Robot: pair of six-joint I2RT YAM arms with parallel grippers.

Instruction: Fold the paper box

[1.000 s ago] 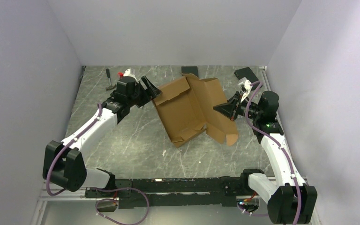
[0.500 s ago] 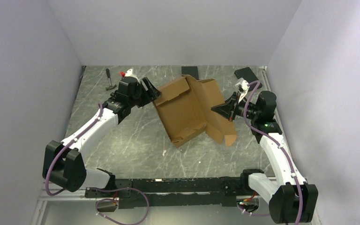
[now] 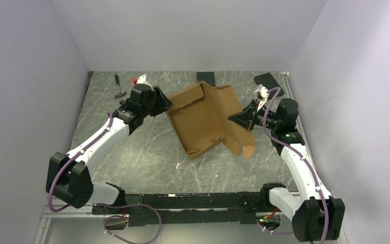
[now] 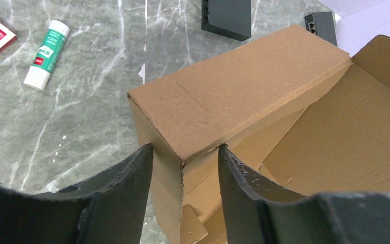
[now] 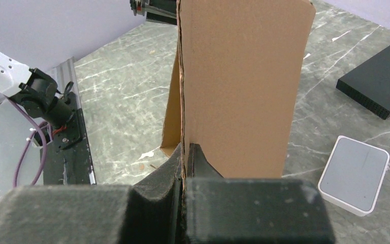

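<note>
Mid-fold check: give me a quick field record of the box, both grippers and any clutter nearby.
box: paper box, partly folded, inside open upward, askew on the table
left gripper: jaws astride the box's near wall corner; cannot tell whether they pinch it
right gripper: shut on the edge of an upright flap
clutter: glue stick left of the box; white case on the right; black slabs at the far edge
</note>
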